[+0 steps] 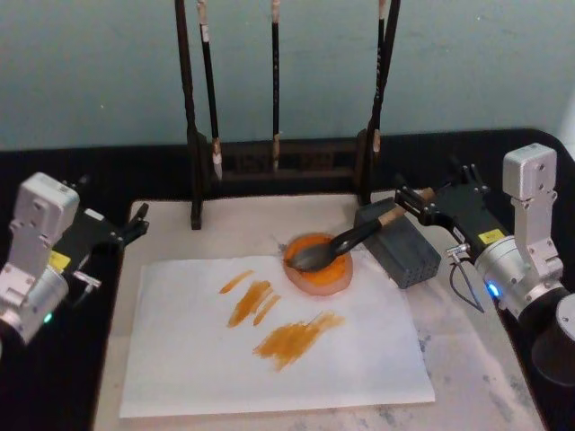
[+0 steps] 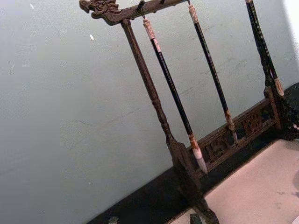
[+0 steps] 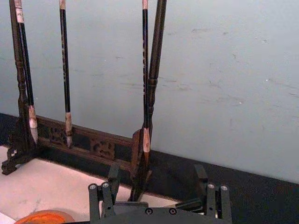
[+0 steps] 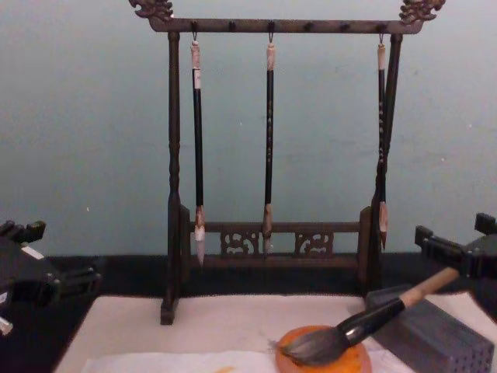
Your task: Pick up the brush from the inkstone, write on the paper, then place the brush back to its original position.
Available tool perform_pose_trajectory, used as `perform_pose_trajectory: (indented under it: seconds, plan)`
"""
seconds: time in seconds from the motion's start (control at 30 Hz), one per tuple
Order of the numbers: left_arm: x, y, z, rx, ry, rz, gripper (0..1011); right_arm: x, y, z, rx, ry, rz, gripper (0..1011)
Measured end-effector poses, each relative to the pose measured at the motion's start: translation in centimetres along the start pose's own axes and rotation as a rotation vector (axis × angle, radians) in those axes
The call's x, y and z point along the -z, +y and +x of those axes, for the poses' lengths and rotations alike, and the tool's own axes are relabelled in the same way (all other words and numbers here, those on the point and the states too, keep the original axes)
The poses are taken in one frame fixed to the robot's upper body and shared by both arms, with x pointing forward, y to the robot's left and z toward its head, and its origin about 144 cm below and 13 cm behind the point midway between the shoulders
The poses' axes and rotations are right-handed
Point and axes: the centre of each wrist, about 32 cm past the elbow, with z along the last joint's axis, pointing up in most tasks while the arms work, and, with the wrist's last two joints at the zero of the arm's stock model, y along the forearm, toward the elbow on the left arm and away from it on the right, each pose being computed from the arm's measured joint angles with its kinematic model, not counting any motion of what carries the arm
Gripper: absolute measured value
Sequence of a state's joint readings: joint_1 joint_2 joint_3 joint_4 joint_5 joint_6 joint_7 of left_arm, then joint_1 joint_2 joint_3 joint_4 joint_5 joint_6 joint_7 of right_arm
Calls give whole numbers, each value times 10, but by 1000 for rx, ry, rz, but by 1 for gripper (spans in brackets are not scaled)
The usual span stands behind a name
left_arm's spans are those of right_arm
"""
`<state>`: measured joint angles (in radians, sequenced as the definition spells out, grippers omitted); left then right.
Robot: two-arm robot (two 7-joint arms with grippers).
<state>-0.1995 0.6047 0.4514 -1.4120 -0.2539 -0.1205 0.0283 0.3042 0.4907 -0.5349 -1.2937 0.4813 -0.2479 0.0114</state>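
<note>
While the brush [image 1: 346,244] lies with its bristles in the inkstone [image 1: 319,265], handle on the grey block [image 1: 402,247], I see my right claw [image 1: 409,199] released just behind it and the left claw [image 1: 137,224] spread off to the paper's [image 1: 269,337] left.

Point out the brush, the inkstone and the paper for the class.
brush [image 1: 364,232]: head view, on its black ferrule.
inkstone [image 1: 332,275]: head view, on its orange front rim.
paper [image 1: 180,359]: head view, on a bare white part.
</note>
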Motion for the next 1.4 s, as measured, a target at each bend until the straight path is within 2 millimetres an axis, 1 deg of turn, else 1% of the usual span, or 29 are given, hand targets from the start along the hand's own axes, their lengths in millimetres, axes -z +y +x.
perform_pose_trajectory:
  seconds: [1.4]
  plan:
    - [0, 0, 0, 0, 0, 0, 1001, 0, 0, 0, -1, 2, -1, 1000]
